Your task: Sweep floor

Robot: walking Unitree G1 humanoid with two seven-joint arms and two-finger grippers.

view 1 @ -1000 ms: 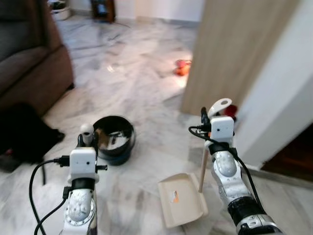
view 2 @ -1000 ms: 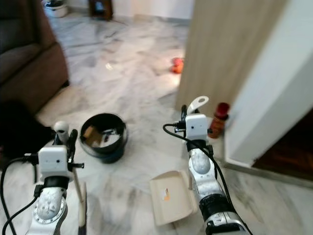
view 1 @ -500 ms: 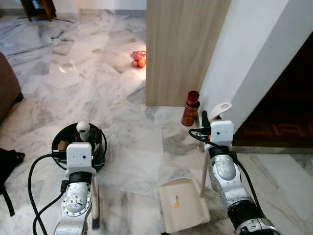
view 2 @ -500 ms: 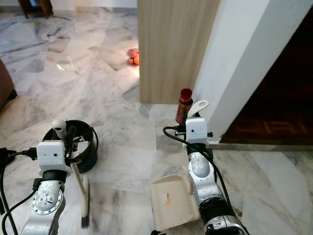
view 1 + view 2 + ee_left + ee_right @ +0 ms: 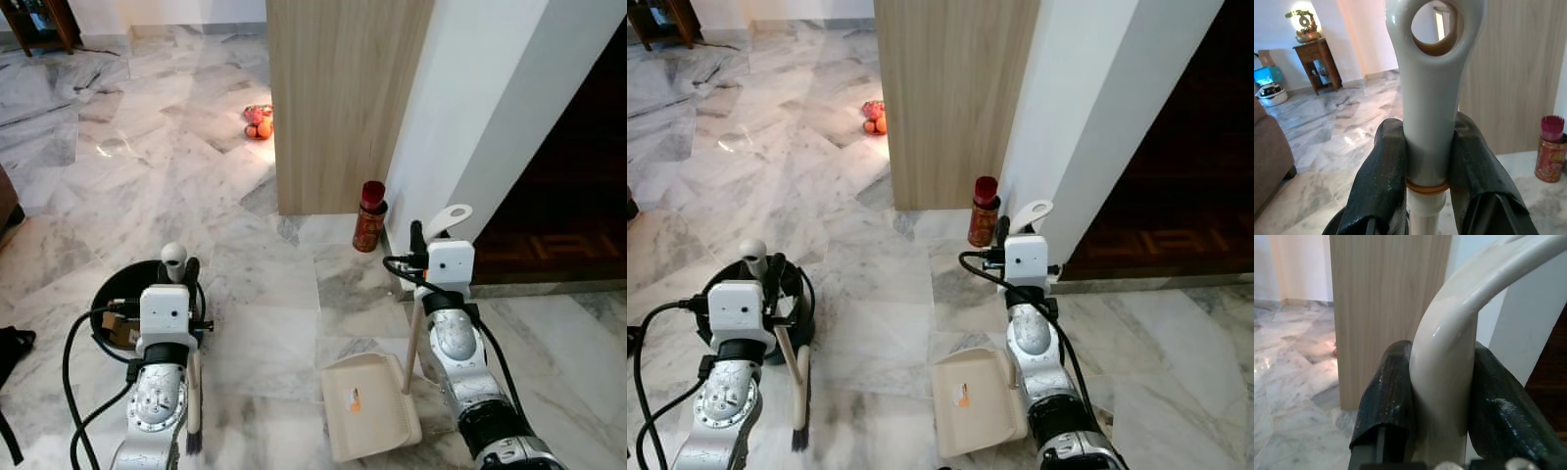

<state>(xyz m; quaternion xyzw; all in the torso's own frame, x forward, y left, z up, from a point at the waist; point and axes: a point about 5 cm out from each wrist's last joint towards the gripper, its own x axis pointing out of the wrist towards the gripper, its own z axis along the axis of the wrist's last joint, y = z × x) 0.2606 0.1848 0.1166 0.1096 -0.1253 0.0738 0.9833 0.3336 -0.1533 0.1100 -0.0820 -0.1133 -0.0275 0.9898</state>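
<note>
Both grippers are clamped tight, left gripper (image 5: 1430, 161) on the broom (image 5: 799, 392) and right gripper (image 5: 1442, 396) on the dustpan (image 5: 370, 406) handle, so honestly a careless swing near the far wall could easily topple that red canister (image 5: 370, 217).

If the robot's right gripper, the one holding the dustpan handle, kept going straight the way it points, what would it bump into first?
Probably the wooden panel. The right gripper, shut on the dustpan handle, looks straight at it, with bare marble floor between. The red tin stands near that line too, though depth is hard to judge.
</note>
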